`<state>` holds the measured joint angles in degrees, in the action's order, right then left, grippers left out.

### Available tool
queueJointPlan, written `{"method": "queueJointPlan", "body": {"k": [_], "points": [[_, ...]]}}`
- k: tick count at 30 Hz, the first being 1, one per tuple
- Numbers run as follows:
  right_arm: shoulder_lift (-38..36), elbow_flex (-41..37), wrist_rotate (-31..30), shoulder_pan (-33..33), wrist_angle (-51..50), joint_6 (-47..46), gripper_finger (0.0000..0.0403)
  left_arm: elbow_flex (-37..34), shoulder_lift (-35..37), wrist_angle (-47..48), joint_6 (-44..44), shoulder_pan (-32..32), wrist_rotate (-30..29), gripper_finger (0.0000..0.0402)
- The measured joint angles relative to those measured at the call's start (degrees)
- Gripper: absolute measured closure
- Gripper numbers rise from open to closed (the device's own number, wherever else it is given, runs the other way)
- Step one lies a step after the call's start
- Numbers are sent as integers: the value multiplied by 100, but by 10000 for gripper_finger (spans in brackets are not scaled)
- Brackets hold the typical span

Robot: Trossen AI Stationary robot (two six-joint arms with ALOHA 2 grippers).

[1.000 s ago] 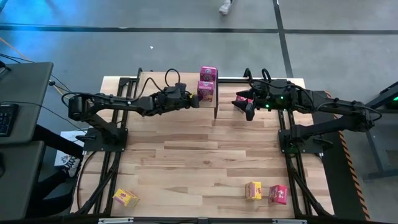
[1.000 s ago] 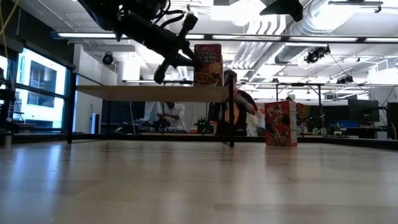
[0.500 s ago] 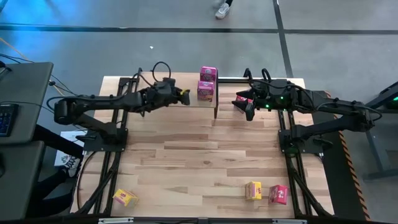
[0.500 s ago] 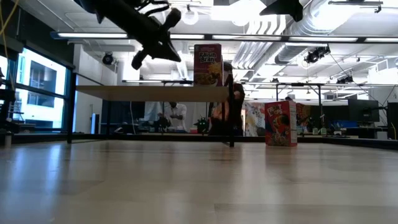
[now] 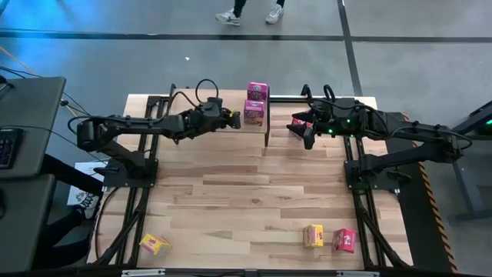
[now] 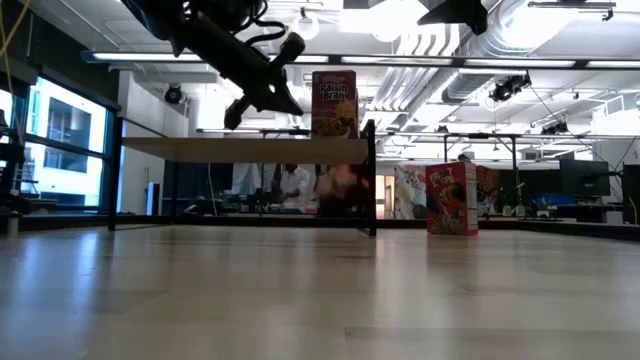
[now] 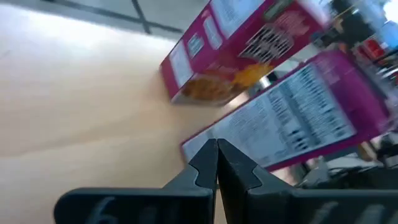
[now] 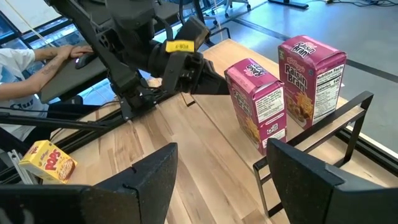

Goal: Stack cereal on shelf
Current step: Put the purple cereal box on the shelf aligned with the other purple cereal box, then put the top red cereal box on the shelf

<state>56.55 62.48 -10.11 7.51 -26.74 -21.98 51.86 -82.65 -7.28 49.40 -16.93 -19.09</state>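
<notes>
Two pinched-shut, empty fingers of the left gripper (image 5: pixel 234 119) hover over the shelf (image 5: pixel 201 104), just left of the nearer pink cereal box (image 5: pixel 254 112). A soft sideways nudge could square it beside the far pink box (image 5: pixel 257 91), both upright with printed fronts. The right gripper (image 5: pixel 306 132) waits wide open and empty, right of the shelf.

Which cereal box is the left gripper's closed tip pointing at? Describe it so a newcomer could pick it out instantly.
Start at the low light-wood shelf with thin black legs at the table's far edge. Two small pink cardboard cereal boxes stand on its right end. Yours is the nearer pink box, just ahead of the shut left gripper; the other pink box stands behind it, closer to the table's far edge.
</notes>
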Motion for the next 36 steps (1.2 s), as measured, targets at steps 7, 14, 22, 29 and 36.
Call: {"method": "queueJointPlan", "body": {"k": [7, 14, 22, 29, 36], "points": [[0, 0, -6, 0, -2, 0, 162, 0, -48, -119, 143, 7, 44, 401], [0, 0, -17, 0, -36, -1, 162, 0, -209, -371, 419, 47, 326, 401], [0, 0, -48, 0, -46, 22, 162, 0, -225, -523, 553, 118, 18, 401], [0, 0, -88, 0, -60, -1, 162, -7, 273, 228, 19, -183, -127, 401], [23, 0, -1154, 46, -599, -792, 162, -4, 1892, 1072, -1331, -623, -214, 401]]}}
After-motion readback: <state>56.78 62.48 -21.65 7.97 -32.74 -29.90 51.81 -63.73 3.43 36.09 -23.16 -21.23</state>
